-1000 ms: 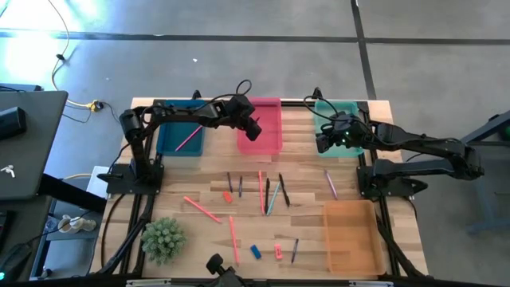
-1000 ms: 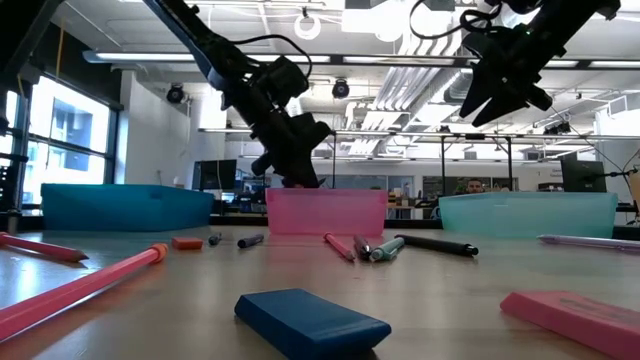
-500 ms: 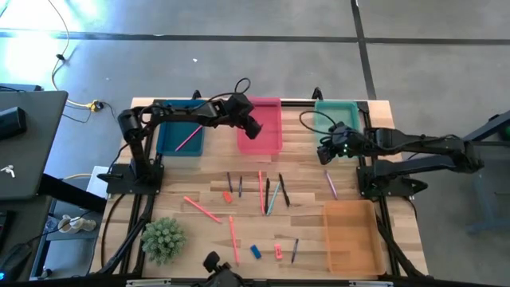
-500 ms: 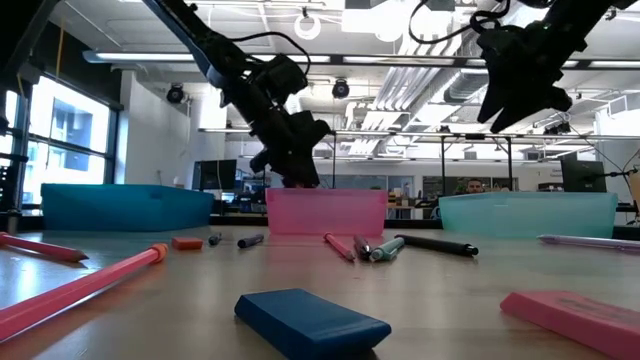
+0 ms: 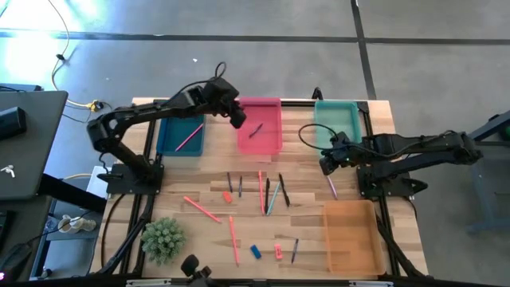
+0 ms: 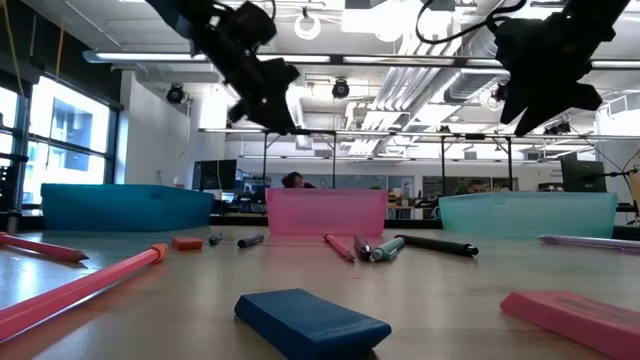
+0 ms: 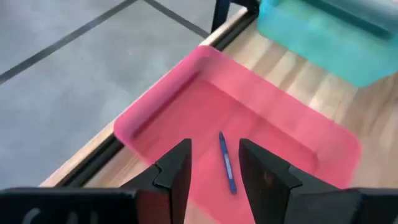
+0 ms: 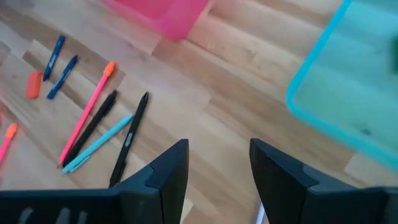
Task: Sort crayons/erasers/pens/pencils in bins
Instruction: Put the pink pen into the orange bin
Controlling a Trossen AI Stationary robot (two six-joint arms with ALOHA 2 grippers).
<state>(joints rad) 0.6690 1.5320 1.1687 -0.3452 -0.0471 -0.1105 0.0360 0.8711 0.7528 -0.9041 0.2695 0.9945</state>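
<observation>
High view: left gripper (image 5: 237,119) hovers over the pink bin (image 5: 260,135), where a pen (image 5: 255,130) lies; a drop looks done, so another pick should follow. Left wrist view: jaws parted, empty. Right wrist view: right gripper (image 8: 217,165) beside the teal bin, jaws open, empty. Low view: erasers (image 6: 312,322) foreground; bin contents hidden.

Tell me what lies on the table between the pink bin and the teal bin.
Nothing: in the high view, only bare wood separates the pink bin from the teal bin.

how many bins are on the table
4: dark blue plastic bin at the far left, pink plastic bin beside it, teal plastic bin at the far right, translucent orange bin at the near right.
</observation>
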